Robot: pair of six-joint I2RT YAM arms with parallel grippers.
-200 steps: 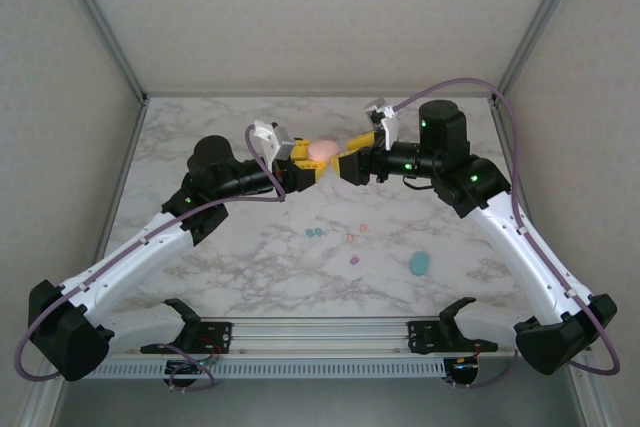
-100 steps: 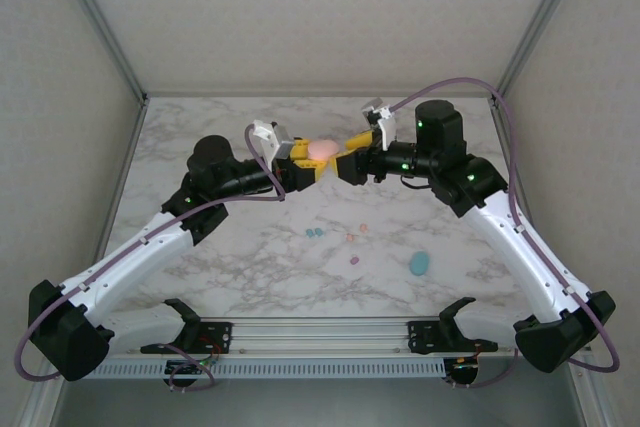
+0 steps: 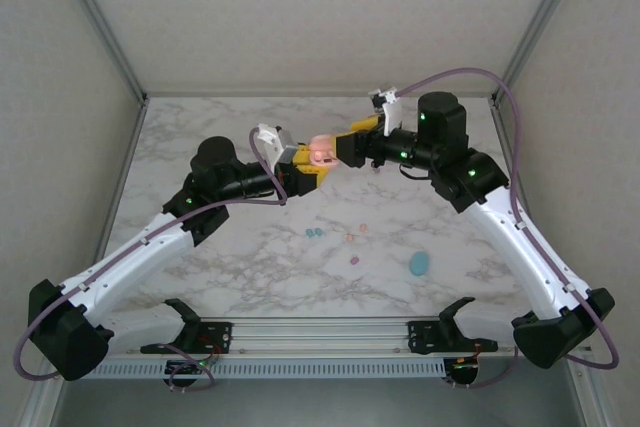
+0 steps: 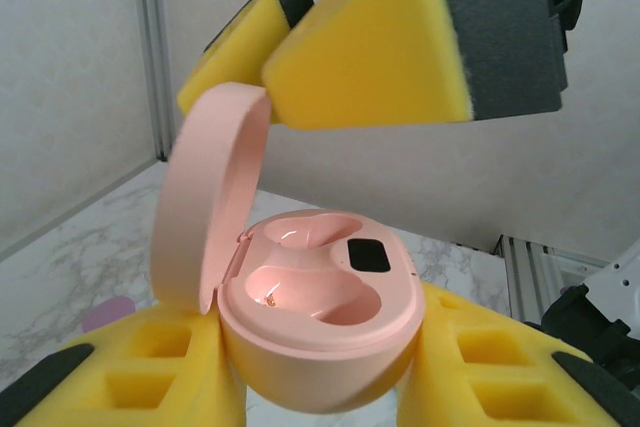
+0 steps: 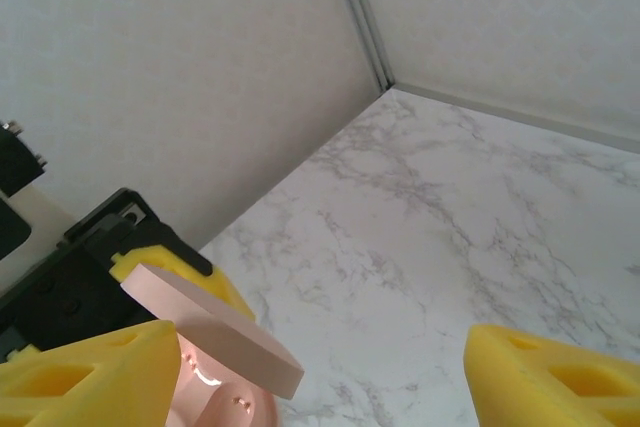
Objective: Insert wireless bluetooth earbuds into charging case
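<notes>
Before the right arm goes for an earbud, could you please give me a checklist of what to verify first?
1. Grip: the left hand clamps the pink case by its base: ok.
2. Access: the lid is swung open and stands upright: ok.
3. Space: both cradles in the case are empty: ok.
4. Picker: the right hand is open and carries nothing: ok.
5. Clearance: right hand clear of the lid: cannot tell; one finger sits right at its rim.
6. Target: the peach earbuds lie loose on the table, nothing over them: ok.
</notes>
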